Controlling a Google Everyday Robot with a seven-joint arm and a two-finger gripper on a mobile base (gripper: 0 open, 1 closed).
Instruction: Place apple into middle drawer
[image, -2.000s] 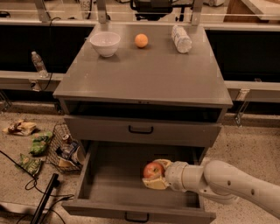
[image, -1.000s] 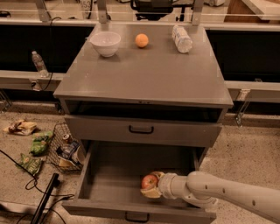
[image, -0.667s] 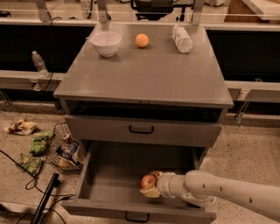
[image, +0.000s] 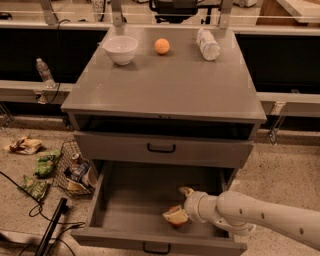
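The middle drawer (image: 125, 200) is pulled out, a wide grey tray with low walls and a small black handle at its front. My gripper (image: 180, 203) reaches in from the right on a white arm, low over the drawer's front right floor. Its fingers stand apart: one fingertip (image: 186, 190) points up and back, the other (image: 173, 215) lies low. The red apple (image: 176, 223) shows only as a reddish patch under the lower finger, resting on the drawer floor. The upper finger does not touch it.
On the cabinet top stand a white bowl (image: 121, 49), a small orange fruit (image: 161, 46) and a lying plastic bottle (image: 208, 44). The upper drawer (image: 161, 148) is slightly open. A wire basket (image: 75, 170), snack bags and a black cable lie on the floor at left.
The gripper lowered the apple from mid-drawer to the front right floor. Its fingers have since spread apart, and the apple now sits under the lower finger.
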